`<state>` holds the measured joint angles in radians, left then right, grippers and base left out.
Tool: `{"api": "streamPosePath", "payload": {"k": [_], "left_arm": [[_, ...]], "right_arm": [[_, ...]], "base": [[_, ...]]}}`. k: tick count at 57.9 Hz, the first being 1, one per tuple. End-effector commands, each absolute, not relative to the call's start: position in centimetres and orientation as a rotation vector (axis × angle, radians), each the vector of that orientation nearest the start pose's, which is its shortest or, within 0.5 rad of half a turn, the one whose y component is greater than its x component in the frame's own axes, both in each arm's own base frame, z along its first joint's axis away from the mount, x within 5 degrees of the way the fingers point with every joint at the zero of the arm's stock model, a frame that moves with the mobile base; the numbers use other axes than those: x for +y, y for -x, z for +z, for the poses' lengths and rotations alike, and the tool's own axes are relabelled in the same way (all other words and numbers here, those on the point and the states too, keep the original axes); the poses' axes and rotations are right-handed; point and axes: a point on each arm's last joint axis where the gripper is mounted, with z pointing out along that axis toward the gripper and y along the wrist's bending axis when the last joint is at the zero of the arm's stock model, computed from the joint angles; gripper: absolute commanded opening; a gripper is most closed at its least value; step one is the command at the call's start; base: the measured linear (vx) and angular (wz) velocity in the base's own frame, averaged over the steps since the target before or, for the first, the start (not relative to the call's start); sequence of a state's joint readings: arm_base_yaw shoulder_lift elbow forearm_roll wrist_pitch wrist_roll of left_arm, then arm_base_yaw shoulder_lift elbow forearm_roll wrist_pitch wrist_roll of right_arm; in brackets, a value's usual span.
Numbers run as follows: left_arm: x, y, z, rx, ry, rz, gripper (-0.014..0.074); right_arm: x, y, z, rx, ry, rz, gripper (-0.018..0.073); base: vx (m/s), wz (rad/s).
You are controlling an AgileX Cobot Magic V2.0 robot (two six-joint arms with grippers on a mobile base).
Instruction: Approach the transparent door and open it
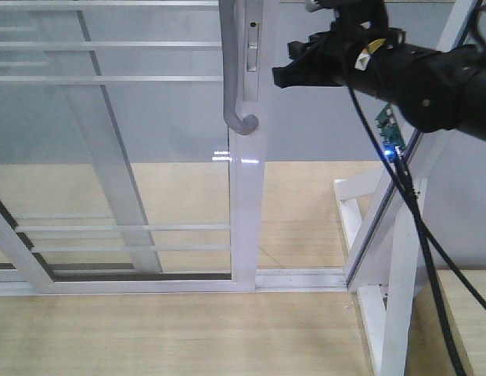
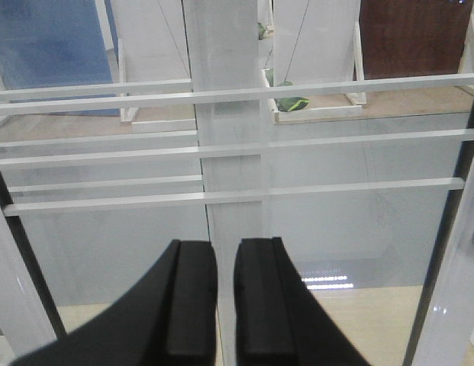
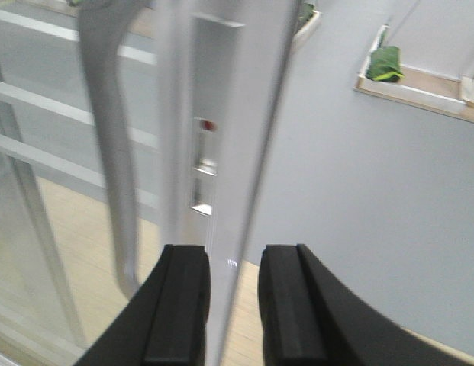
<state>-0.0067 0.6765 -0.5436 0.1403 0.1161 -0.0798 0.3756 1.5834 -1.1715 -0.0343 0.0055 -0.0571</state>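
The transparent door (image 1: 149, 157) fills the left of the front view, clear glass with thin white bars. Its white stile (image 1: 248, 204) carries a curved grey pull handle (image 1: 233, 78). My right gripper (image 1: 280, 74) hangs just right of the stile at handle height. In the right wrist view, the right gripper (image 3: 235, 255) is open with the stile's edge (image 3: 221, 114) lined up ahead of the gap. The handle (image 3: 107, 137) lies to its left. My left gripper (image 2: 225, 248) faces the barred glass (image 2: 336, 141), fingers almost together and holding nothing.
A slanted white frame post (image 1: 399, 258) stands close on the right, behind my right arm's black cables (image 1: 415, 219) and small board with a blue light (image 1: 390, 145). The floor track (image 1: 297, 278) runs along the wooden floor. Trays with green items (image 3: 385, 65) lie beyond the glass.
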Motion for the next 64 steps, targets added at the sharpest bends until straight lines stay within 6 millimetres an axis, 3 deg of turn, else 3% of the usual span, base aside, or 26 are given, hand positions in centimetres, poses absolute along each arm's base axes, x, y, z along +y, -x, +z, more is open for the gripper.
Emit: {"api": "streamPosePath", "payload": {"k": [1, 12, 23, 33, 39, 48, 64], "left_arm": [[-0.1, -14.6, 34.5, 1.610, -0.045, 0.034, 0.0253], [-0.1, -14.6, 34.6, 1.609, -0.046, 0.034, 0.0253], [-0.1, -14.6, 34.5, 1.611, -0.045, 0.034, 0.0256], [0.0, -15.4, 33.3, 1.725, -0.041, 0.039, 0.0314], [-0.5, -16.6, 32.4, 1.776, 0.000, -0.036, 0.0370], [-2.4, -19.1, 31.4, 1.768, -0.044, -0.148, 0.0418], [-8.2, -23.9, 30.0, 1.605, -0.220, -0.312, 0.0420]], "right_arm": [[11.3, -33.2, 36.4, 1.737, 0.393, 0.152, 0.0264], [6.1, -30.3, 38.3, 1.798, 0.286, 0.051, 0.0264], [1.7, -24.4, 37.0, 1.872, 0.174, -0.041, 0.0264], [0.1, -18.8, 35.4, 1.941, 0.130, -0.099, 0.0264], [0.0, -16.9, 34.9, 1.922, 0.132, -0.107, 0.0264], [0.0, -15.9, 34.6, 1.914, 0.120, -0.097, 0.0264], [0.0, -16.3, 34.4, 1.919, 0.120, -0.095, 0.0264]], "base": [[0.00, 0.00], [0.00, 0.00], [0.00, 0.00], [0.00, 0.00], [0.00, 0.00], [0.00, 0.00], [0.00, 0.00]]}}
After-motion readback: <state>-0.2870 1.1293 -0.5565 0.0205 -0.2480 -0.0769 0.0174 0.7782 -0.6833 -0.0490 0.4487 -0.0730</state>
